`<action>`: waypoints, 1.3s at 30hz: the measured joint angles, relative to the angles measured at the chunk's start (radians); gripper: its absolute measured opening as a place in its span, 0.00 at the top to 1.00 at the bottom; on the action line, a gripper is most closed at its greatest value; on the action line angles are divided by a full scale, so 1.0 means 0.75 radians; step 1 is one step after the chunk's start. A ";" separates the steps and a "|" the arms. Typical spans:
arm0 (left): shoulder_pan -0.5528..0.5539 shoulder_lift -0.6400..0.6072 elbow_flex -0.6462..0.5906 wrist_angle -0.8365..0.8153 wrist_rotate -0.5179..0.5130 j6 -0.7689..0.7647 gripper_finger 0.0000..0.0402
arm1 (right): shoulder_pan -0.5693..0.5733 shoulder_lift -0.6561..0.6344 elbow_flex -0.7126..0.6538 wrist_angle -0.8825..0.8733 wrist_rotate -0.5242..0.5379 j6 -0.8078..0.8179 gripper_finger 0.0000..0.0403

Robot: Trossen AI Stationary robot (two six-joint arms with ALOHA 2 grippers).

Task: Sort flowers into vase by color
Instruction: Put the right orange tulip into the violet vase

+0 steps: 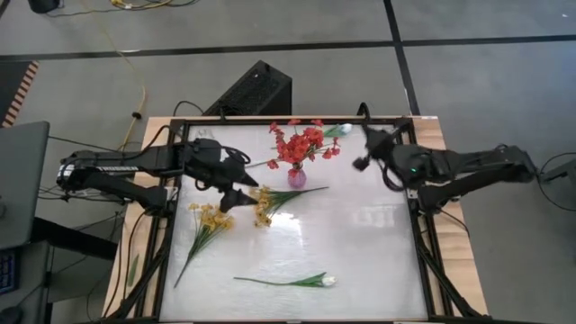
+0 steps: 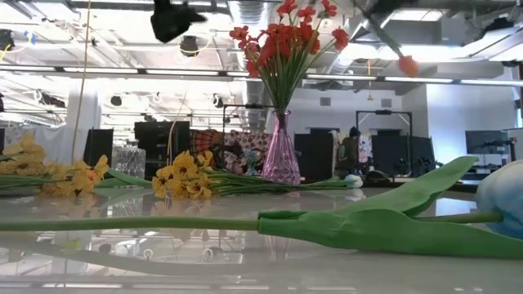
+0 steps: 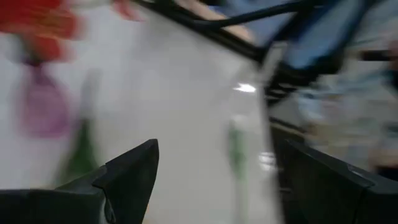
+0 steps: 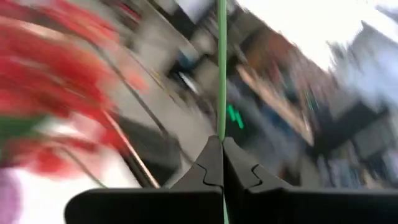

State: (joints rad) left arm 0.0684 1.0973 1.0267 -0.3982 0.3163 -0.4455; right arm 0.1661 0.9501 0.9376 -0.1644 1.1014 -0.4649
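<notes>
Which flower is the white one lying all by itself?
Find the purple vase of red flowers at the table's far edge, then go to the opposite, near edge. The white tulip lies there alone, unlike the yellow sprays bunched by the left gripper.

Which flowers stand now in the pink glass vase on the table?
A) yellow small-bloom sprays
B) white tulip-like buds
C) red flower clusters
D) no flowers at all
C: the pink glass vase holds only the red flower clusters, while the yellow small-bloom sprays and a white tulip-like bud lie flat on the table.
</notes>
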 joint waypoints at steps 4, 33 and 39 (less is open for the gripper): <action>-0.028 0.000 0.000 0.016 0.056 -0.116 0.20 | 0.251 0.064 0.006 0.132 -0.068 -0.340 0.96; -0.083 0.756 -0.001 0.738 0.443 -1.043 0.20 | 0.558 0.725 0.006 -0.245 -0.172 -0.018 0.96; -0.112 0.786 -0.001 0.879 0.441 -1.079 0.20 | 0.530 0.724 0.006 -0.244 -0.178 -0.019 0.96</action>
State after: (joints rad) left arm -0.0157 1.6871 1.0264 0.2612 0.6470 -1.2550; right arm 0.5637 1.4933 0.9424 -0.3472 0.9677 -0.4789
